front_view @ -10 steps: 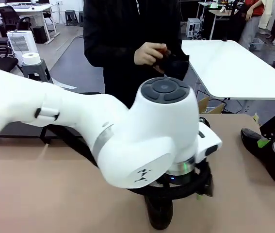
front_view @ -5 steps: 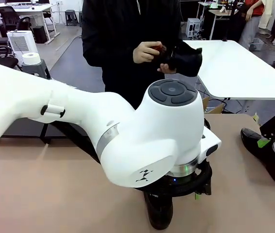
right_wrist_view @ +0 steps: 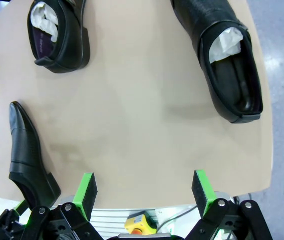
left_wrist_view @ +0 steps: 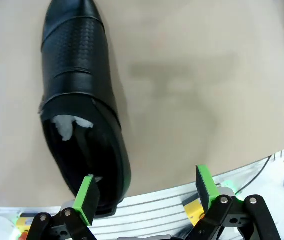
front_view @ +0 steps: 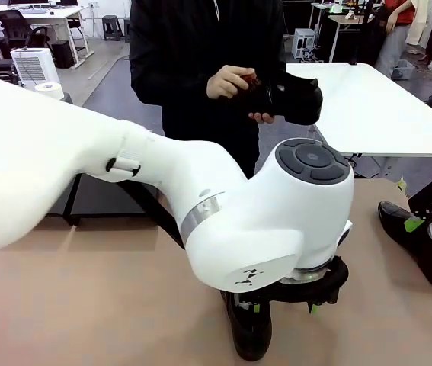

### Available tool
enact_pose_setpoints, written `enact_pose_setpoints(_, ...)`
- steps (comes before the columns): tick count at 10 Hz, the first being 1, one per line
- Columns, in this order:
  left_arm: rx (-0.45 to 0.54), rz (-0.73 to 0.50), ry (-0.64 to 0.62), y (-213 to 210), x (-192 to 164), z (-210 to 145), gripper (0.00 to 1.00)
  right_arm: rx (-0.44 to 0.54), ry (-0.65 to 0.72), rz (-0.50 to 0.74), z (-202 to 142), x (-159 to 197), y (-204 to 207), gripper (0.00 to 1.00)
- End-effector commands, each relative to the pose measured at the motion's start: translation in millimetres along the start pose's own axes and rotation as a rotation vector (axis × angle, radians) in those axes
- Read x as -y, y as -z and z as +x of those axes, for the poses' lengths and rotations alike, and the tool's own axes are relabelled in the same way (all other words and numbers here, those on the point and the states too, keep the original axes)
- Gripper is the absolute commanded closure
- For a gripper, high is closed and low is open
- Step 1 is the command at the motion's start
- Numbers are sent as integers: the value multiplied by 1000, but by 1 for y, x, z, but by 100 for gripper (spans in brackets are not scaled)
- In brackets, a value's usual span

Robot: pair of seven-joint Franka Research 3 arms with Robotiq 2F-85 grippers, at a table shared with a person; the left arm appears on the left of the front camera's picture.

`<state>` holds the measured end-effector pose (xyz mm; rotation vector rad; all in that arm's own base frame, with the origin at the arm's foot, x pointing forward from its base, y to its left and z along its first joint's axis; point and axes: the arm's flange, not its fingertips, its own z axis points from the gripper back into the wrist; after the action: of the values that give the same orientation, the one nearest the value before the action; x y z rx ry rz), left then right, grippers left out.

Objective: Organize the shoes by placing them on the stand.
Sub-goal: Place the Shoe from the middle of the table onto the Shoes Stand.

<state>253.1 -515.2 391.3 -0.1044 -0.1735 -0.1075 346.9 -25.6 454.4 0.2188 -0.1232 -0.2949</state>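
Tan tabletop (left_wrist_view: 192, 90) lies under both arms. In the left wrist view, the left gripper (left_wrist_view: 147, 192) has its jaws spread wide, with bare table between them and nothing gripped. Its green pad (left_wrist_view: 88, 197) at seven o'clock overlaps the heel rim of a black shoe (left_wrist_view: 76, 100); whether the two touch cannot be told. That shoe rests on its sole with its toe toward eleven o'clock and white paper (left_wrist_view: 69, 125) showing in its opening. From the front it lies at six o'clock, under the left arm's (front_view: 200, 206) wrist.

The right gripper (right_wrist_view: 144, 192) also has its jaws apart, empty, above bare table. In its view, a second shoe (right_wrist_view: 59, 35) lies at eleven o'clock and a third shoe (right_wrist_view: 224, 60) at one o'clock near the table's edge, both stuffed with white paper. At eight o'clock the first shoe shows in profile, with the left gripper's green tip by its heel.

In the front view, the stand (front_view: 97, 200) sits at the table's far edge toward nine o'clock, partly hidden by the left arm. At twelve o'clock a person in dark clothes (front_view: 185, 61) stands at the far side, holding a fourth shoe (front_view: 296, 99) in one hand (front_view: 231, 80), raised above the table. A white table (front_view: 368, 107) stands behind at two o'clock.
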Motion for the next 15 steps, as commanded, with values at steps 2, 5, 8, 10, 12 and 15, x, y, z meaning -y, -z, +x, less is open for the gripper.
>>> enact_pose_setpoints(2, 18, 45, -46, 21, 12, 11, 0, -2, -8, 3, -1, 0, -1, 0)
enact_pose_setpoints(5, 4, 65, -45, 40, 11, 9, 0, -2, -8, 3, -1, 0, -1, 0)
enact_pose_setpoints(8, -10, 112, -65, 47, 9, 10, 43, -2, -8, 3, -1, 0, -1, 0)
enact_pose_setpoints(10, 7, 123, -75, 49, 9, 11, 78, -2, -8, 3, -1, 0, -1, 0)
enact_pose_setpoints(12, 0, 136, -82, 54, 10, 13, 100, -2, -8, 3, -1, 0, -1, 0)
enact_pose_setpoints(15, 3, 155, -85, 61, 9, 15, 100, -2, -8, 3, -1, 0, -1, 0)
